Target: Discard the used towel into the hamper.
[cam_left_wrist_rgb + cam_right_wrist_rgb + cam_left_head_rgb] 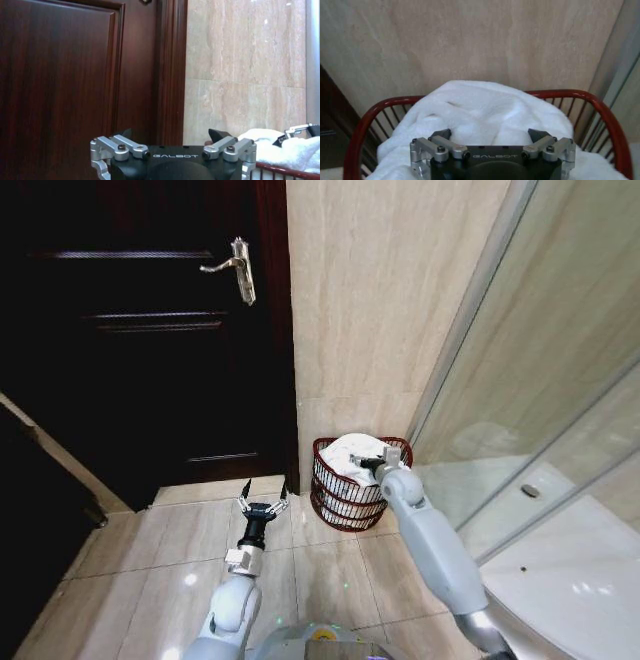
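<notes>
R arm outstretched — end effector (490,135) apart over towel (485,108) in hamper (325,480)

The beige, glossy tiled floor (150,560) is occupying the lower left and centre of the head view. A small round dark red-brown wire hamper (345,505) is standing directly on it at centre frame, against the beige stone wall, holding a white towel (352,452).
</notes>
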Controlling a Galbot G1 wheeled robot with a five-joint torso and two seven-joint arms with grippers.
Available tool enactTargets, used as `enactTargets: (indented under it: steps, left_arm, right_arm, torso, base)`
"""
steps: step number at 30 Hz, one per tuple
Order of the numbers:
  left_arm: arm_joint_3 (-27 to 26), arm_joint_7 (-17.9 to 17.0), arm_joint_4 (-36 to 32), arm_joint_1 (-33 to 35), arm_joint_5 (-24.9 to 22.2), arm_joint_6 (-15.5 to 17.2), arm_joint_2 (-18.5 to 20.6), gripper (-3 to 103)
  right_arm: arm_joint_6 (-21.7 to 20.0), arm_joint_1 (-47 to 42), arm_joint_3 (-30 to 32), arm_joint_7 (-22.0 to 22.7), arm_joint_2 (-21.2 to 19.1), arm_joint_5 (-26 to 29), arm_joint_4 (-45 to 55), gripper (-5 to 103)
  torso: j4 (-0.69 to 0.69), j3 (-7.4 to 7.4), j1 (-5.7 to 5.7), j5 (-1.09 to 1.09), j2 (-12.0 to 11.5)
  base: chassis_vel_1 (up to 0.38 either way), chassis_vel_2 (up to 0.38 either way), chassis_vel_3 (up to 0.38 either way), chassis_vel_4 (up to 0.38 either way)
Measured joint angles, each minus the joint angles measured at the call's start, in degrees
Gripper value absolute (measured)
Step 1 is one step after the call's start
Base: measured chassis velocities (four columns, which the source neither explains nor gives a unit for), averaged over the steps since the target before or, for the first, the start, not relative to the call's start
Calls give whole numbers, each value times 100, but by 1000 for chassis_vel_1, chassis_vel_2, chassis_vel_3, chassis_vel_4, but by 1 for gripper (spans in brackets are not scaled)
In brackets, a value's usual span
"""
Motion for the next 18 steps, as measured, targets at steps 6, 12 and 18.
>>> enactTargets:
  steps: [6,12,18]
  left_arm:
    - [45,4,19,1,64,-5,-15,100]
    - [88,8,36,-3,126,-5,-36,100]
    - [94,16,77,12,152,-31,-33,100]
  right_arm:
    - [4,148,-157,78,-204,453,-237,100]
    - [20,326,-228,20,-196,460,-600,100]
    - [32,434,-485,-173,-45,140,-654,100]
  torso:
    - [1,0,0,-1,0]
    - [0,0,0,-1,0]
    - [-1,0,0,-2,0]
  base:
    - [0,0,0,0]
    - [0,0,0,0]
    - [0,0,0,0]
